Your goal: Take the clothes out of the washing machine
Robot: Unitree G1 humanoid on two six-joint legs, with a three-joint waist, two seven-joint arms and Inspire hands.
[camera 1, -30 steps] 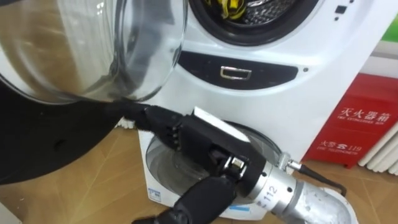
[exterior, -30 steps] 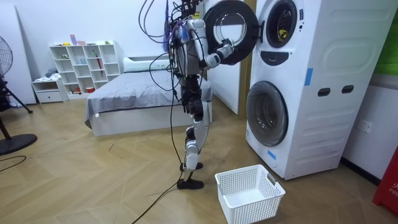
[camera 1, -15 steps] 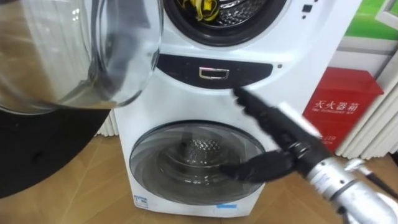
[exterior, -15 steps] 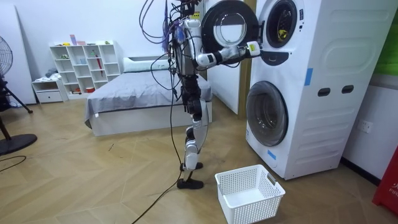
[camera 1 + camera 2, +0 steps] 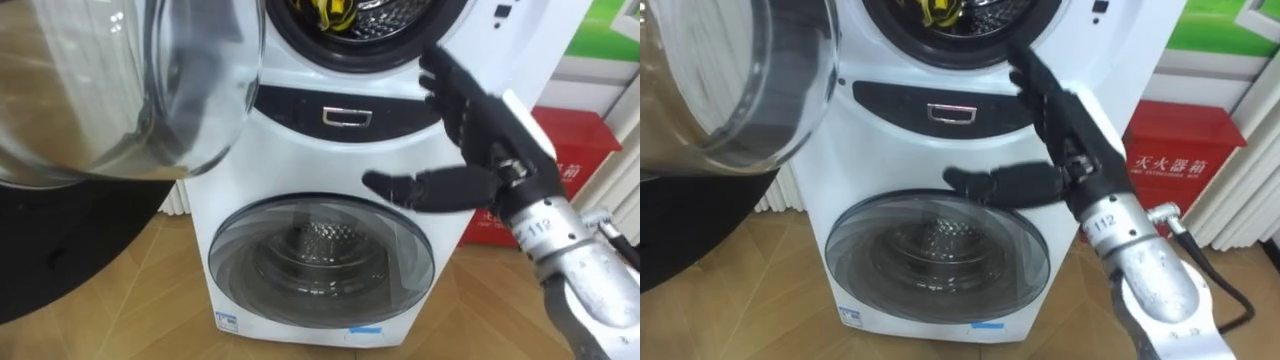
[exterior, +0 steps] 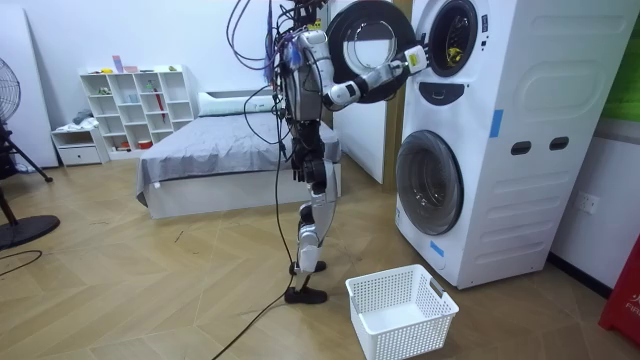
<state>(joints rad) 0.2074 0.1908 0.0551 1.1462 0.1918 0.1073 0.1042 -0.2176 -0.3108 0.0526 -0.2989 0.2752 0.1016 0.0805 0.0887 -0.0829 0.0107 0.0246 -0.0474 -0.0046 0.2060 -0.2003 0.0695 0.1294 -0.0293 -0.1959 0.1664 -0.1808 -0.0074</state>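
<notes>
The upper washing machine's drum opening (image 5: pixel 370 35) is at the top of the view, with yellow and dark clothes (image 5: pixel 326 12) lying inside. Its round glass door (image 5: pixel 130 80) stands swung open at the left. My right hand (image 5: pixel 492 140) is open, its fingers straight and pointing up toward the opening's lower right rim, the thumb spread to the left. It holds nothing and is still outside the drum. In the room view I stand upright facing the stacked machines, and that right hand (image 6: pixel 412 62) is raised to the upper door.
The lower machine's shut round door (image 5: pixel 320 260) is below my hand. A red box (image 5: pixel 578 150) stands right of the machines. A white laundry basket (image 6: pixel 400 310) sits on the wooden floor by my feet. A bed (image 6: pixel 220 150) is behind me.
My right hand has moved over to the upper drum's lower rim, staying open. The view shifted right a little earlier on.
</notes>
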